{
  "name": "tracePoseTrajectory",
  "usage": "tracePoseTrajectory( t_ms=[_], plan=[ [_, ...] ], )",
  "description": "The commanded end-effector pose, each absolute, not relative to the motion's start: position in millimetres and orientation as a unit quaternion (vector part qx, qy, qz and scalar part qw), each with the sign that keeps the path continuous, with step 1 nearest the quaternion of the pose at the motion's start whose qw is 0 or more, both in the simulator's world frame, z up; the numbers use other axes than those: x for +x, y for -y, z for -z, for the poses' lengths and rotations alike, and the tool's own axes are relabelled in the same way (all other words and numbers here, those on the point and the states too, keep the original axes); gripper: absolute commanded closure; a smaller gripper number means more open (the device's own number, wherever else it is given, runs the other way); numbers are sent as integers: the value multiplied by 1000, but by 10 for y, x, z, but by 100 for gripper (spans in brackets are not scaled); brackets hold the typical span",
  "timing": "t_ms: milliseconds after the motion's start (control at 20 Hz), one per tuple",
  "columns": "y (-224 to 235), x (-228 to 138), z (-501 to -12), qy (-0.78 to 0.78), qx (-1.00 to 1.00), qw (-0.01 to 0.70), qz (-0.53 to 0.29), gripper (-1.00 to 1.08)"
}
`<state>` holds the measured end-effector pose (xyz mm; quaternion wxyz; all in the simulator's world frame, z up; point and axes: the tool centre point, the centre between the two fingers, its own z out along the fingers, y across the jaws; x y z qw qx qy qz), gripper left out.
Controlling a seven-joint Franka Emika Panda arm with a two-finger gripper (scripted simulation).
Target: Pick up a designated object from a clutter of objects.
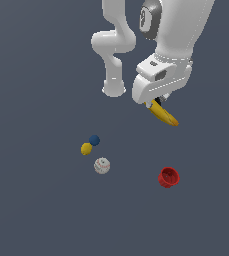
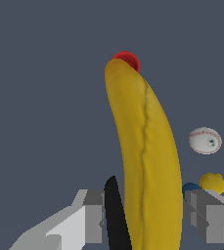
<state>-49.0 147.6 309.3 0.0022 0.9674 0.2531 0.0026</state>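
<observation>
Dark grey flooring fills my exterior view, where I have the gripper (image 1: 157, 103) raised clear of it, the banana (image 1: 164, 115) slanting out below, well apart from the blue ball (image 1: 94, 140), yellow ball (image 1: 86, 148), baseball (image 1: 102, 165) and red cup (image 1: 169, 177). On my wrist view the fingers (image 2: 94, 215) sit closed around the banana, with a black object between it and the left finger, gripping it near one end.

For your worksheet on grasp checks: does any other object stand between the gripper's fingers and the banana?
A black object does, at the left finger. The banana already sits between the fingers of the gripper. The blue ball, yellow ball, baseball and red cup lie apart from it.
</observation>
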Motion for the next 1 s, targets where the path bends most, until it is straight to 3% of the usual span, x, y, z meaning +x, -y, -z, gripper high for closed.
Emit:
tracePoseTrajectory(
  t_ms=[0,500,950],
  plan=[
    [-1621,-454,-3333,-253,968,2,-3,108],
    [-2078,-304,-4046,-252,968,1,-1,108],
    [-2278,-220,-4357,-252,968,0,0,108]
  ],
)
